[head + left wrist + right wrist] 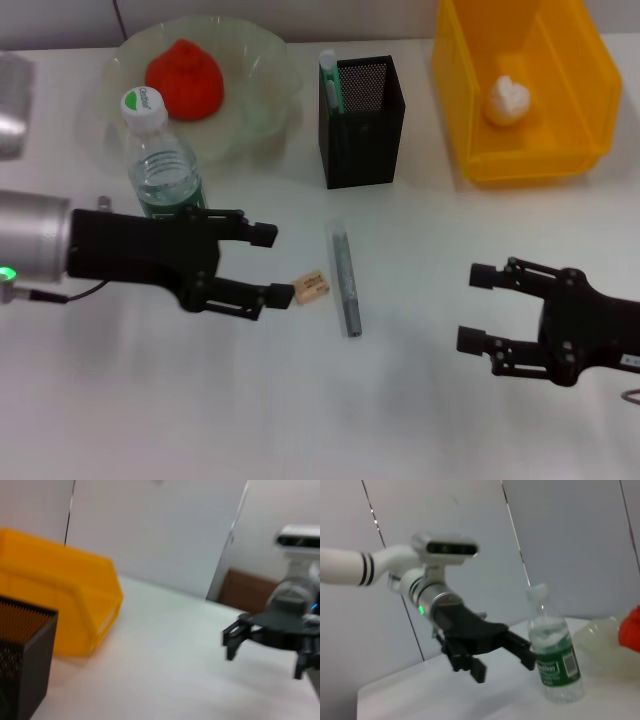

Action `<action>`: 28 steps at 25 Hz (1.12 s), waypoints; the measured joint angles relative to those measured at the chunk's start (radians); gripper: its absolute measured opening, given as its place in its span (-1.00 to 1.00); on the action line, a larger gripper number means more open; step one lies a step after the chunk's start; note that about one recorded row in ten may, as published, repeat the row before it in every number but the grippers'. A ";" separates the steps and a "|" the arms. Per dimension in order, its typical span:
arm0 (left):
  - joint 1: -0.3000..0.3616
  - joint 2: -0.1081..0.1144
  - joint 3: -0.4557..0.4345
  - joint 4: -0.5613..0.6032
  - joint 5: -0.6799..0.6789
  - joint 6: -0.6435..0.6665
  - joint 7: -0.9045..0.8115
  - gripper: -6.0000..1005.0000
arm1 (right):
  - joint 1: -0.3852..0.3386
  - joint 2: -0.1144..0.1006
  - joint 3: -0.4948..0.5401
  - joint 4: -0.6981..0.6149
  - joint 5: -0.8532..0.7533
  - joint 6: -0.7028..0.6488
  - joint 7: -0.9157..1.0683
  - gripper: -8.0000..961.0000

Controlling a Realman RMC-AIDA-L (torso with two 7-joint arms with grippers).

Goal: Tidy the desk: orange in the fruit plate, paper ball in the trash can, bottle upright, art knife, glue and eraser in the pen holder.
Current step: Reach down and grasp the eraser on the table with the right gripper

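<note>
The left gripper (270,265) hovers, jaws apart, just beside the small beige rectangular eraser (311,287) on the white desk (400,400) — the right gripper (477,308) is moving, open, well apart.

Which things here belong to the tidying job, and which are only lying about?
Job: red-orange fruit in pale-green wavy plate; crumpled white paper ball in yellow plastic bin; upright clear water bottle; beige eraser block; grey stick-shaped tool; black mesh pen holder.

Lying about: nothing.
</note>
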 joint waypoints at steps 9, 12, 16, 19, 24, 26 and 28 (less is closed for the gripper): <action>-0.078 -0.020 0.217 0.007 0.058 -0.247 -0.163 0.63 | -0.006 -0.008 0.058 0.023 -0.101 -0.003 -0.012 0.69; -0.085 -0.021 0.269 0.006 0.050 -0.300 -0.182 0.61 | -0.013 -0.009 0.104 0.025 -0.110 -0.003 -0.015 0.69; -0.086 -0.022 0.328 0.000 0.023 -0.357 -0.188 0.59 | -0.017 -0.010 0.143 0.033 -0.111 -0.003 -0.028 0.69; -0.074 -0.022 0.437 0.000 -0.032 -0.441 -0.188 0.57 | -0.015 -0.010 0.144 0.033 -0.111 0.003 -0.029 0.68; -0.056 -0.023 0.556 0.000 -0.084 -0.529 -0.184 0.54 | -0.009 -0.006 0.146 0.034 -0.105 0.023 -0.029 0.68; -0.046 -0.023 0.603 0.009 -0.104 -0.551 -0.180 0.52 | -0.006 -0.005 0.146 0.034 -0.105 0.030 -0.028 0.68; -0.038 -0.023 0.638 0.021 -0.112 -0.564 -0.178 0.51 | -0.004 -0.005 0.147 0.035 -0.105 0.035 -0.026 0.68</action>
